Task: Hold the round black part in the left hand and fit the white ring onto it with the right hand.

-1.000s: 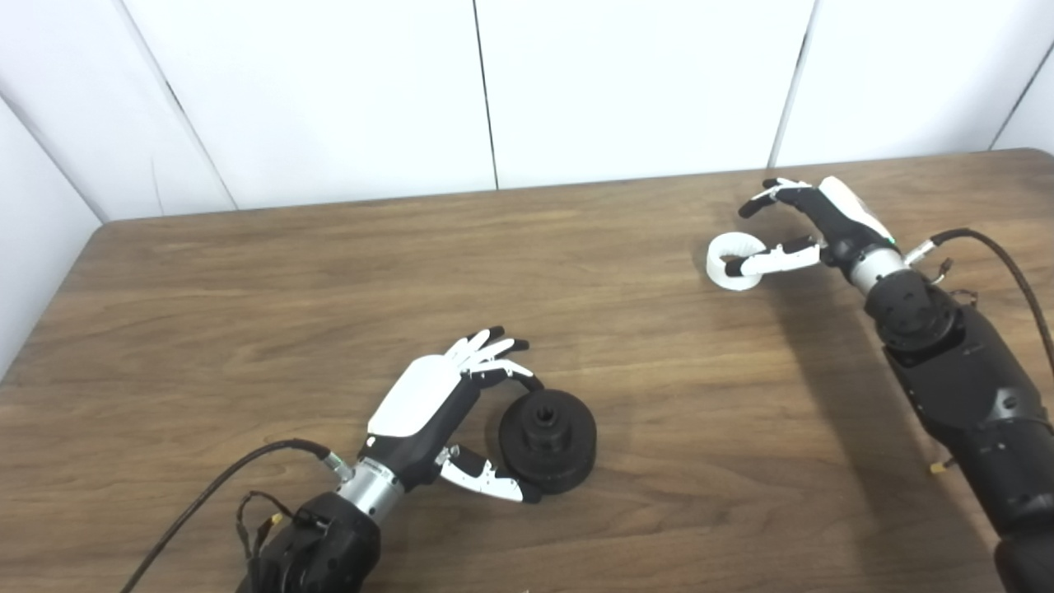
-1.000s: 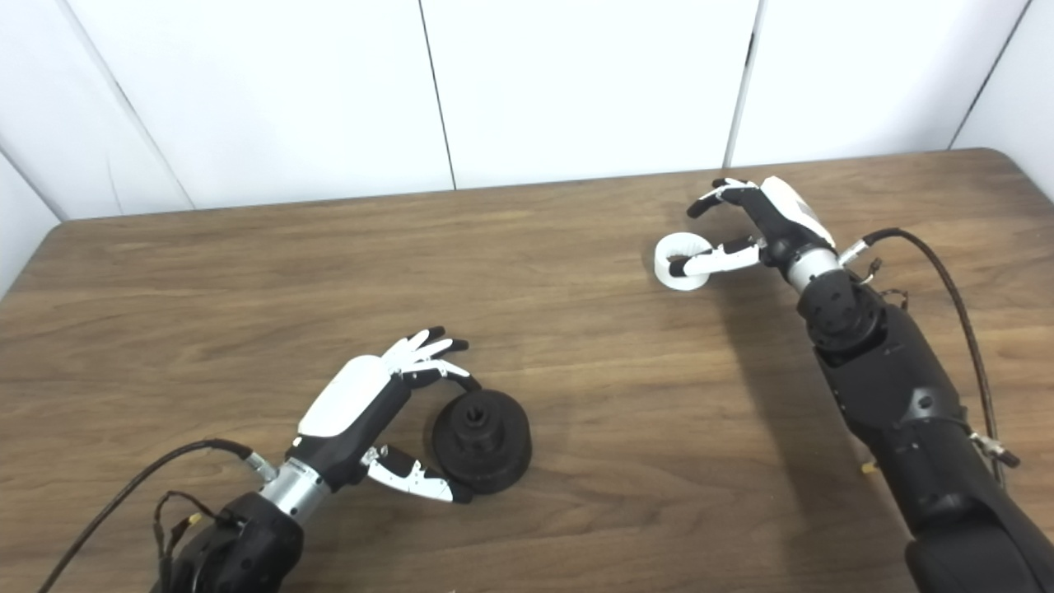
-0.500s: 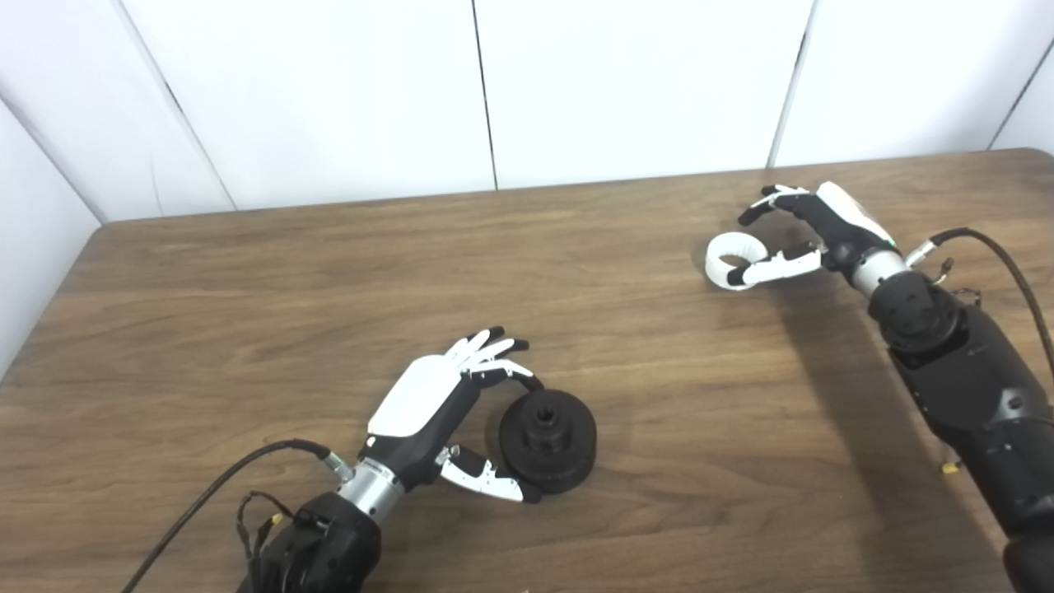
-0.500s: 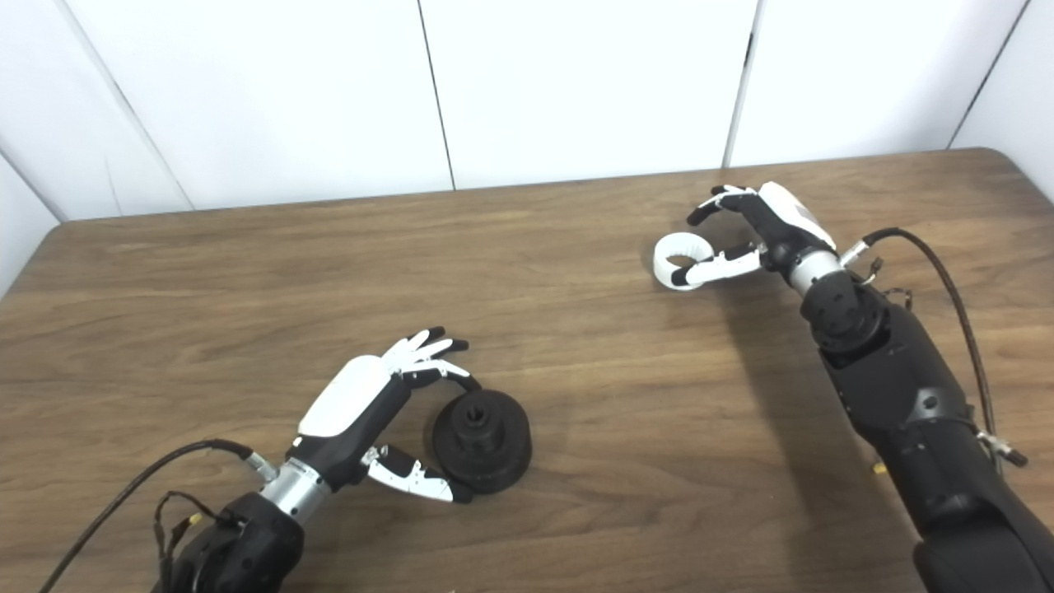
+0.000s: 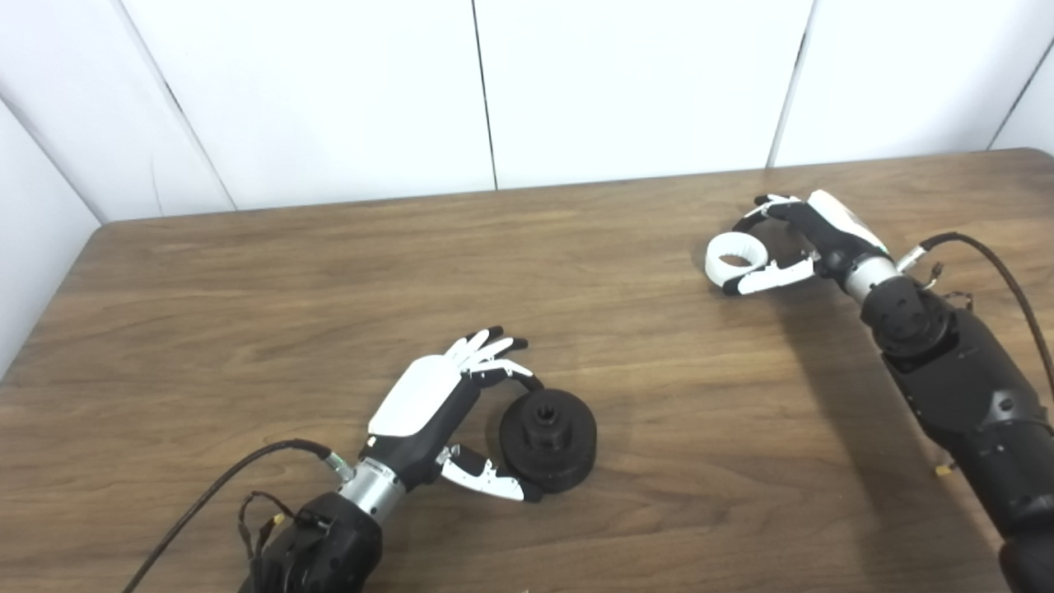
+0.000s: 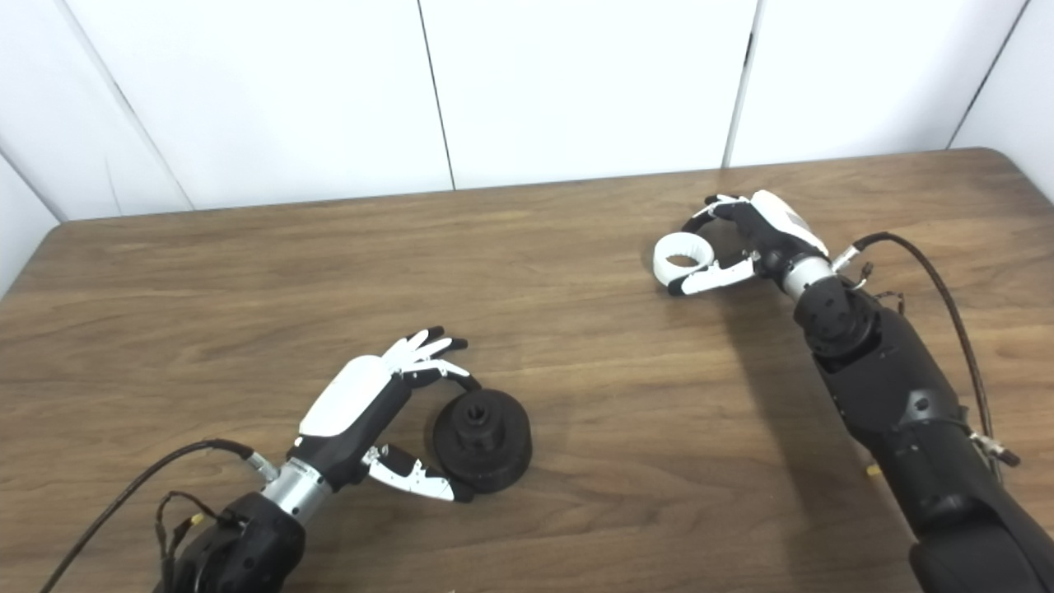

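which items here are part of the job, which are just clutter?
In the job:
- round black part, on the table, left hand cupped around it
- white ring, on the table, between the right hand fingers and thumb

Not in the job:
- wooden table
- white wall panels
- no loose clutter visible

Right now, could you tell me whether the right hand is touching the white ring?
Touching: in the left eye view, the right hand lays its thumb against the white ring on its near side.

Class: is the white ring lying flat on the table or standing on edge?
Flat: the white ring shows its round opening facing up on the table.
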